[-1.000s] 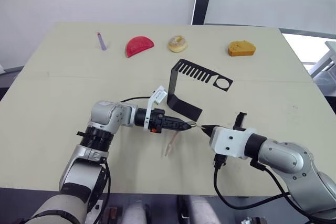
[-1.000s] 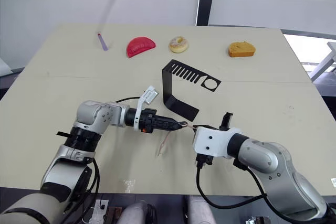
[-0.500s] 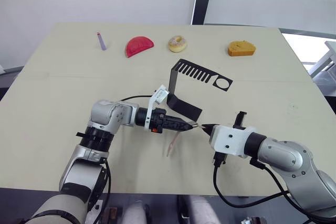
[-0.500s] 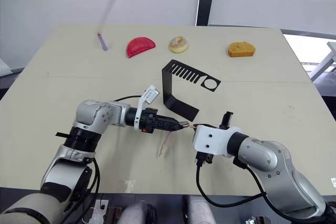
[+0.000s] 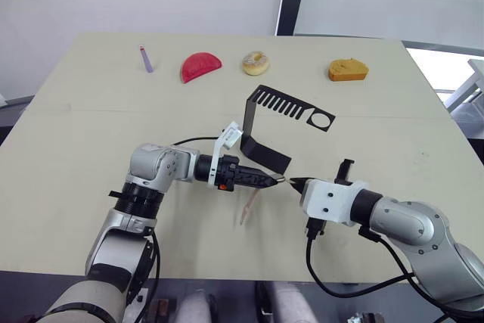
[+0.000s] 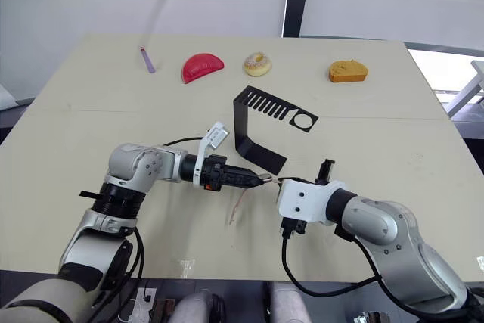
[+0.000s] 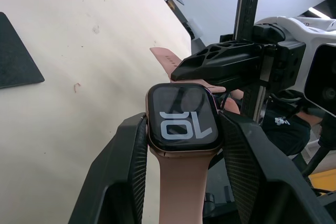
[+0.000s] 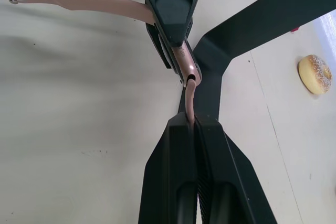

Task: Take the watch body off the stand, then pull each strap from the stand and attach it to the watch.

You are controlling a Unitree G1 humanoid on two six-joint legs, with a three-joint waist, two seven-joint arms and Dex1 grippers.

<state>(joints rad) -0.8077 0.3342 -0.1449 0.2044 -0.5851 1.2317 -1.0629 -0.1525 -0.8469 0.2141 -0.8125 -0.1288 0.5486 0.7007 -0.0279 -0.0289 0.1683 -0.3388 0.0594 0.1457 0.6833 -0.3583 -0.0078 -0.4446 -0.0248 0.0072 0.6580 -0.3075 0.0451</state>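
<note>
Left wrist view: left claw [image 7: 181, 182] clamps the watch body [image 7: 182, 116] by its side edges above the bench [image 5: 68, 126], one limp strap [image 5: 248, 206] dangling, right claw [image 8: 192, 124] pinching the second strap [image 8: 190, 95] near its connector end, light, floppy, likely to buckle.

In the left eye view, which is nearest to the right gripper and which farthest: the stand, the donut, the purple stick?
From the right gripper:
1. The stand, just behind it, mid-table.
2. The donut, at the far edge, centre.
3. The purple stick, far edge, on the robot's left.
</note>
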